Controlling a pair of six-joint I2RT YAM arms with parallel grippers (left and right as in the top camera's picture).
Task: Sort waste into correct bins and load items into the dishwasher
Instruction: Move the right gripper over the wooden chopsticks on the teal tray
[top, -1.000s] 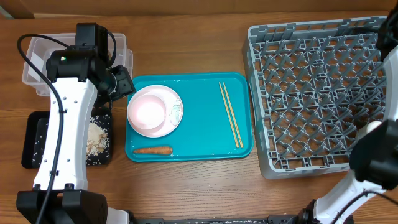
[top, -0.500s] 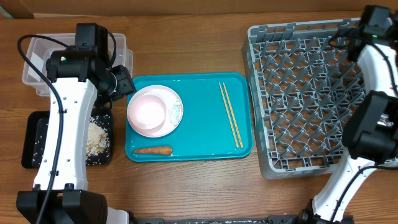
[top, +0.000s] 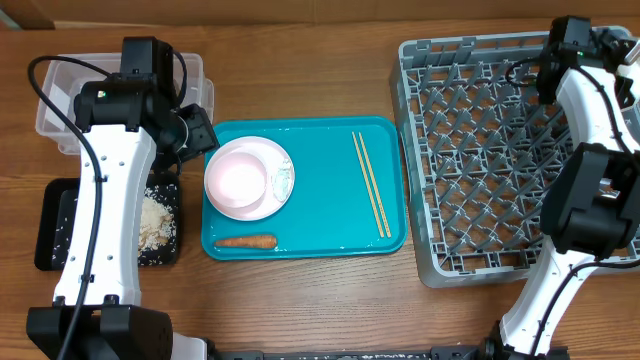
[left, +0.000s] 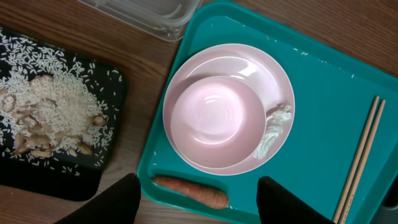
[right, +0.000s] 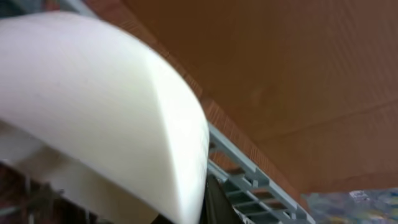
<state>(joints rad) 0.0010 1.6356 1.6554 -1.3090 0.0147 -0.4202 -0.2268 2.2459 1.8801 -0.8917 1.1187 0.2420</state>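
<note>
Left jaws are partly open and empty, hanging over the teal tray (left: 323, 93). The carrot (left: 189, 190) sits right between the tips, a bit toward the left one, with the pink bowl (left: 217, 118) on its plate (left: 186, 68) just beyond. Looks like the carrot's the next grab. It lies lengthwise along the closing line, so best bet is twisting the wrist to pinch across its thin side, without clipping the plate rim. Black tray (left: 62, 180) waits off to their left. Right jaws: over the rack (top: 480, 160), something white (right: 93, 93) fills the view, grip impossible to tell.
</note>
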